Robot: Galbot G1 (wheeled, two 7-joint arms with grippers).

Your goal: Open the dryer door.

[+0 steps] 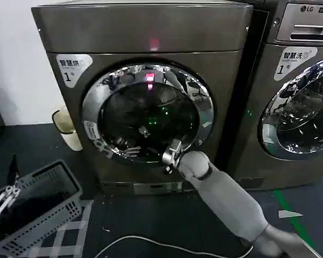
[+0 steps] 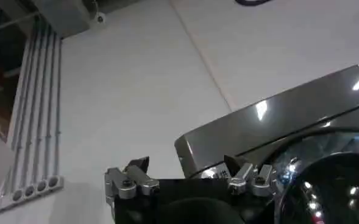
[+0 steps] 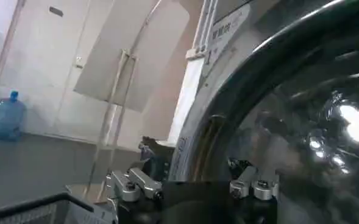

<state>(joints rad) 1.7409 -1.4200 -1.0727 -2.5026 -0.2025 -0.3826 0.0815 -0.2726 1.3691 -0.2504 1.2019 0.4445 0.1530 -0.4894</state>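
Door [image 1: 148,113] first: the big chrome-ringed porthole sits flat in the front of the left machine [image 1: 140,37], seemingly shut, dark glass throwing back reflections and a pink light near its top; beside it on the right stands the LG machine [image 1: 301,80] with its own round door. Right tool [image 1: 173,153] is up at the lower right of the chrome ring — the grey arm rises from the bottom right corner of the head view and the tool's tip is right at the ring's edge; whether it actually touches, hard to call. In the right wrist view that tool [image 3: 194,182] has its two fingers [image 3: 133,184] spread apart, nothing between them, the door's rim and glass close ahead. Left tool [image 1: 2,198] hangs low at the left edge, over a grey basket [image 1: 48,215] on the floor; in the left wrist view its fingers [image 2: 127,182] stand wide as well — empty, the machine's top corner beyond them. Pale bin [image 1: 67,129] stands by the wall, left of the machine.
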